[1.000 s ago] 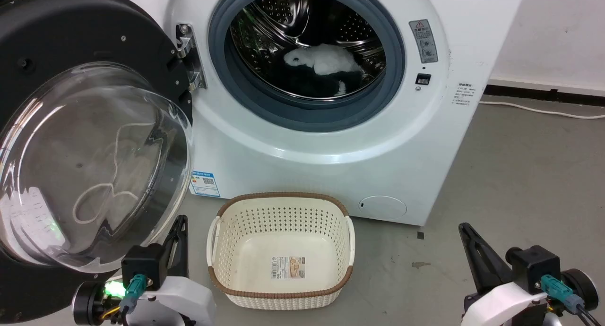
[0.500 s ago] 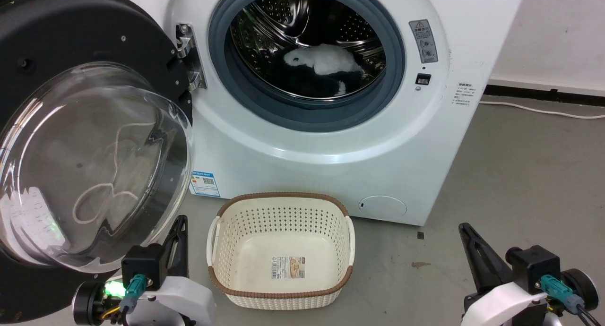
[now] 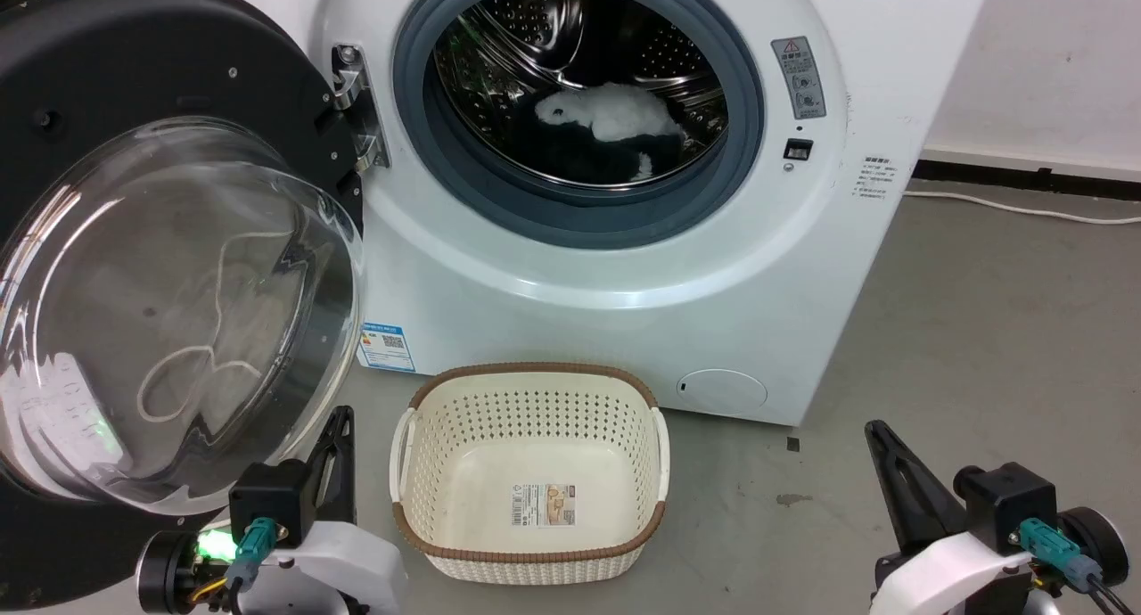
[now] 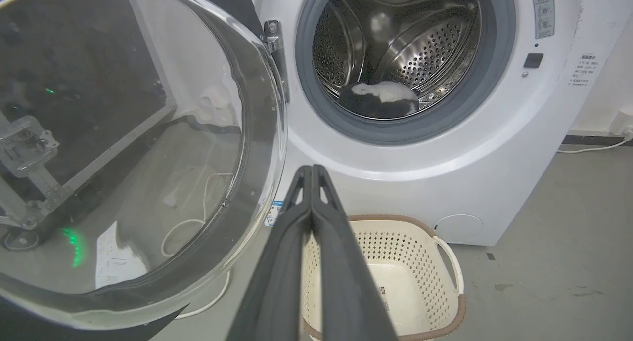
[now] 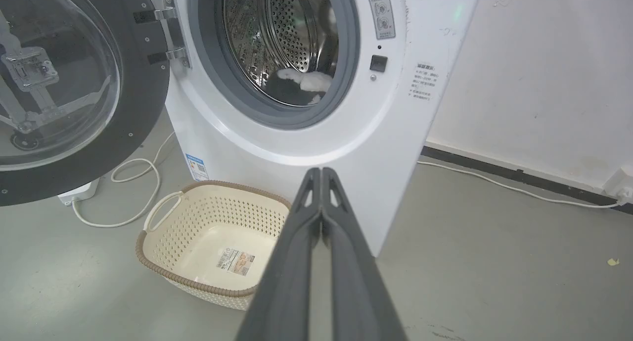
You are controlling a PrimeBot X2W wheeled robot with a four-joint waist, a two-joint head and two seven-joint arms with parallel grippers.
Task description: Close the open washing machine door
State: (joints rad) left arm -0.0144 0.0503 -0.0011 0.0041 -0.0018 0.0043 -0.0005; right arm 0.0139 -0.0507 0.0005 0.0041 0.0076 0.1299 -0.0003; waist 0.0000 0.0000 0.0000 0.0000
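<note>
The left fingers (image 3: pixel 334 455), pressed together and empty, sit just beside the lower edge of the open door (image 3: pixel 169 294), hinged on the left of the washing machine (image 3: pixel 624 276), so that arm is nearer; the right fingers (image 3: pixel 896 477), likewise pressed together, stand well apart.

Cream basket (image 3: pixel 535 419) w/ brown rim on grey floor (image 3: pixel 980 374), white cable (image 3: pixel 1007 208) along wall (image 3: pixel 1052 62) base.

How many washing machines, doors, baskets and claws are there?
Washing machine: 1
Door: 1
Basket: 1
Claws: 2, the left claw and the right claw, both shut
Total: 5
</note>
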